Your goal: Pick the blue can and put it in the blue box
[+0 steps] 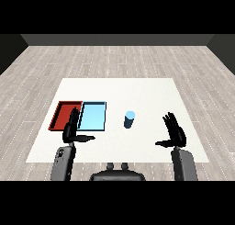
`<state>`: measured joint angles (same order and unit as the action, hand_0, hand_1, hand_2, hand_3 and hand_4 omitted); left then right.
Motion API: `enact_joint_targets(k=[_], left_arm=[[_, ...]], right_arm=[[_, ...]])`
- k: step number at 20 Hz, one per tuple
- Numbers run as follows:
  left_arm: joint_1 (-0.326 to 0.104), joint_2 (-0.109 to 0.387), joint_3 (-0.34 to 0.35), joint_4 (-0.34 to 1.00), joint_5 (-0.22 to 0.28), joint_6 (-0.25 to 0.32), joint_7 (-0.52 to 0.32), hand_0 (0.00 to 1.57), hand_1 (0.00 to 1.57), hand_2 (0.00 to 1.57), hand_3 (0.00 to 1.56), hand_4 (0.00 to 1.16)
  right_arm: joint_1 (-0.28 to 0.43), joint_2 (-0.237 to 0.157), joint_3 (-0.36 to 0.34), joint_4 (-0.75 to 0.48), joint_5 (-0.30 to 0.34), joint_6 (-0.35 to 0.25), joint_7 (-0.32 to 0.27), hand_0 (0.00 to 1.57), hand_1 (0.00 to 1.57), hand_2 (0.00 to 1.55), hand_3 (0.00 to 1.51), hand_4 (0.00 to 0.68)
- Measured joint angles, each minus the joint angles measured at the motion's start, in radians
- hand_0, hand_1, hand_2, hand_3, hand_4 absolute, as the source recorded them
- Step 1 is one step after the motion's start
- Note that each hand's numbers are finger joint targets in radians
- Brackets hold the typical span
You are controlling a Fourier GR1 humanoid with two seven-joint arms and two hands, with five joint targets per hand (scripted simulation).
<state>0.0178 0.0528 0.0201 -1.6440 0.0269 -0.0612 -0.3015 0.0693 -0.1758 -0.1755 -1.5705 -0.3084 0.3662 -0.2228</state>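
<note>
Both robot hands, left [70, 130] and right [175, 133], hover released over the white table [137, 91] on grey plank floor [114, 59].

White table [147, 93] bears red tray [62, 115], light blue tray [93, 116], blue can [129, 119].

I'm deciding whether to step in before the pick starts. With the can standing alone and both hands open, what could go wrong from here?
1. The blue can stands upright and narrow; the right hand closing in from the side might tip it.
2. The red tray touches the blue tray, so the can could land in the wrong one.
3. The left hand overlaps the trays' near edge and might obstruct placement.
</note>
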Motion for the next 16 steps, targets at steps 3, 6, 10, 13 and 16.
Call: enact_joint_targets(k=[3,6,10,13,16], left_arm=[[0.002,-0.008,0.005,0.014,0.005,0.001,-0.027,0.00,0.00,0.00,0.00,0.00],[0.013,-0.018,-0.002,-0.026,0.008,0.011,-0.001,0.00,0.00,0.00,0.00,0.00],[0.011,-0.018,0.002,-0.009,0.010,0.010,-0.018,0.00,0.00,0.00,0.00,0.00],[0.020,-0.014,0.010,-0.020,0.023,0.002,-0.015,0.00,0.00,0.00,0.00,0.00],[0.004,-0.011,0.016,0.002,0.018,0.004,-0.024,0.00,0.00,0.00,0.00,0.00]], right_arm=[[0.006,0.013,0.004,-0.018,-0.010,-0.003,0.030,0.00,0.00,0.00,0.00,0.000],[-0.042,0.020,0.000,0.047,-0.011,-0.008,0.038,0.00,0.00,0.00,0.00,0.000],[-0.106,0.047,0.011,0.089,-0.006,-0.051,0.076,0.00,0.00,0.00,0.00,0.000],[-0.138,0.063,0.017,0.157,0.005,-0.056,0.050,0.00,0.00,0.00,0.00,0.000],[-0.205,0.079,0.019,0.217,0.010,-0.092,0.063,0.00,0.00,0.00,0.00,0.000]])
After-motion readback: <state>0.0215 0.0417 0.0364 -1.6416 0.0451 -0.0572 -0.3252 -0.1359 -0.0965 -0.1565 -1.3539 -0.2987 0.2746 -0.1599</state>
